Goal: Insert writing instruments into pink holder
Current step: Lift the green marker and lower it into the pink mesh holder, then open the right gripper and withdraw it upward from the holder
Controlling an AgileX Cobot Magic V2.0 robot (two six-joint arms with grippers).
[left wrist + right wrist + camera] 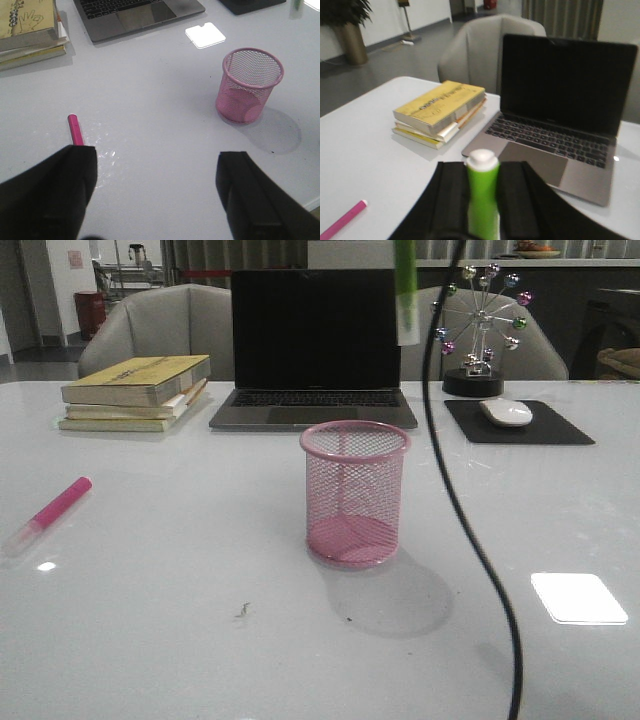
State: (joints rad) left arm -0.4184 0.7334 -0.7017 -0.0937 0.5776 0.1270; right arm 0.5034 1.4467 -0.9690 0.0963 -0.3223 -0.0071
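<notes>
Lime green marker (pixel 482 172) clamped upright between the fingers of the right hand (pixel 482 200), whitish end at the bottom as the front view shows it. Hangs high above the worktop (pixel 180 620), long axis vertical, already in line for a drop. Pink holder (pixel 355 495) below that hand, standing upright and empty, mouth open upward. Appears slightly toward the robot's left of the hanging marker, though how far forward or back cannot be told from the front view. Not in the right wrist view at all. Next move, by judgement: centre the marker over the rim, then lower it.

Pink marker (pixel 75 129) flat on the worktop, just ahead of the left hand (pixel 157 195) and close to its left finger, lower end hidden behind that finger. Long axis running roughly away from the hand, clear cap end toward the robot in the front view. Left hand spread wide, holding nothing, and the nearer one to this marker. Holder ahead and to the right of it, well apart from the marker.

Worktop pale, glossy, with bright light patches. Further out from both hands: stack of books (pixel 135 390), open laptop (pixel 315 350), mouse (pixel 506 412) on a dark pad (pixel 560 430), Ferris-wheel ornament (pixel 480 330). Black cable (pixel 470 500) dangling across the front view. Grey chairs (pixel 160 325) beyond the far edge.
</notes>
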